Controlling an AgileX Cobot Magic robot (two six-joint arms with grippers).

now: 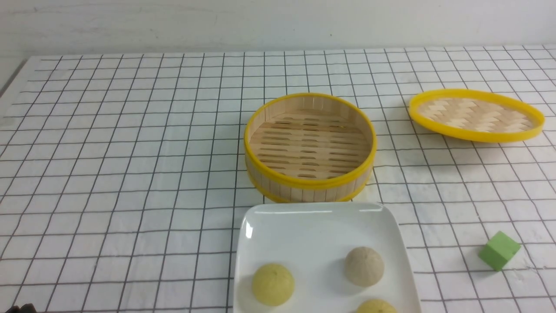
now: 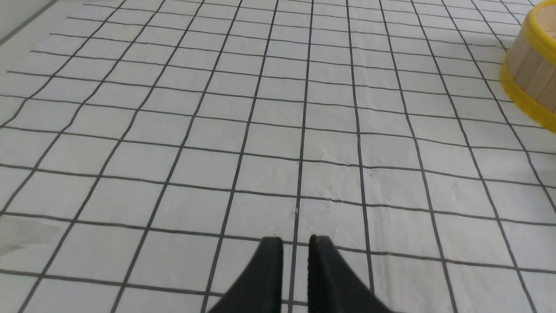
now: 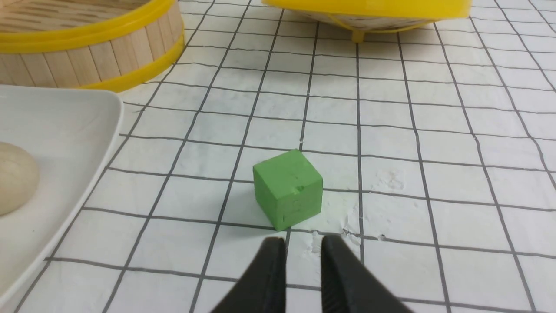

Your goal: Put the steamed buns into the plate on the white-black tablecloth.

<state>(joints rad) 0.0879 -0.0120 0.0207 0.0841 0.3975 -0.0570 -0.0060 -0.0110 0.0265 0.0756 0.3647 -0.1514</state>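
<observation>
Three steamed buns sit in the white square plate [image 1: 321,230] at the near edge of the bench, which is covered by the white-black tablecloth [image 1: 130,174]. The grey-beige bun [image 1: 364,266] lies toward the plate's right side, one yellow bun [image 1: 273,284] toward its left, and a second yellow bun [image 1: 376,306] is cut off by the lower border of the front view. None of the buns touches another.

Just behind the plate, toward the middle of the bench, stands the yellow-rimmed bamboo steamer basket [image 1: 309,148], its slatted floor bare. Its woven lid [image 1: 476,114] lies upturned and slightly tilted near the far right of the bench, well apart from the basket. A green cube [image 1: 499,251] rests on the cloth near the right edge, to the right of the plate and clear of it.

In the right wrist view, the right pincer [image 3: 302,248] hangs just short of the green cube, its black jaws almost together with only a narrow slit between them and nothing in it. In the left wrist view, the left pincer [image 2: 295,245] hangs over bare cloth on the left part of the bench, jaws likewise nearly closed and holding nothing, with the basket's wall at that view's margin.
</observation>
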